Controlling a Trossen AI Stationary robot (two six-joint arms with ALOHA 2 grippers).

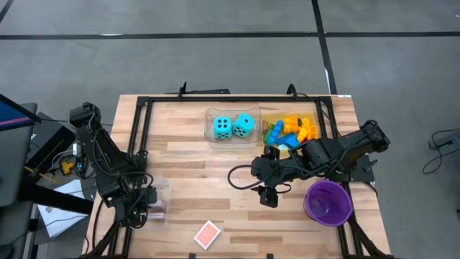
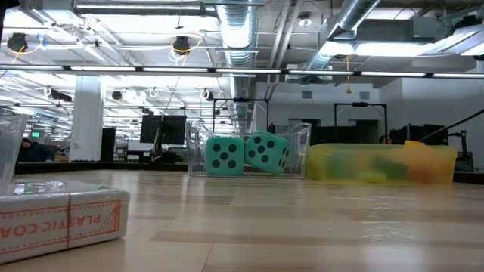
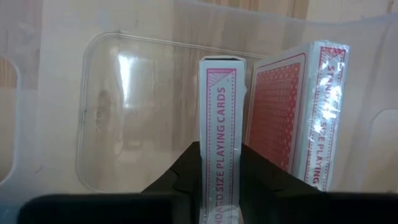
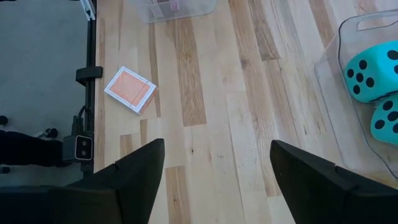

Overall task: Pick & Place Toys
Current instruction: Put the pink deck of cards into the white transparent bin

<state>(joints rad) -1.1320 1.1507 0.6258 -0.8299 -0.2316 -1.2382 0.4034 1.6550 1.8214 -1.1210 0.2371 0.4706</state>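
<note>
Overhead, pale wood table (image 1: 215, 180), grey floor (image 1: 144, 57), ceiling ducts (image 2: 242, 30)

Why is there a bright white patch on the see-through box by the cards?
Left wrist view: light glares off the clear tray behind the card pack. Low view: the ceiling lamps shine brightly and leave a pale sheen on the table.

"STANDARD SIZE PLAYING CARDS" on card box (image 3: 222, 143); "PLASTIC COA" on deck (image 2: 60, 215)
</note>
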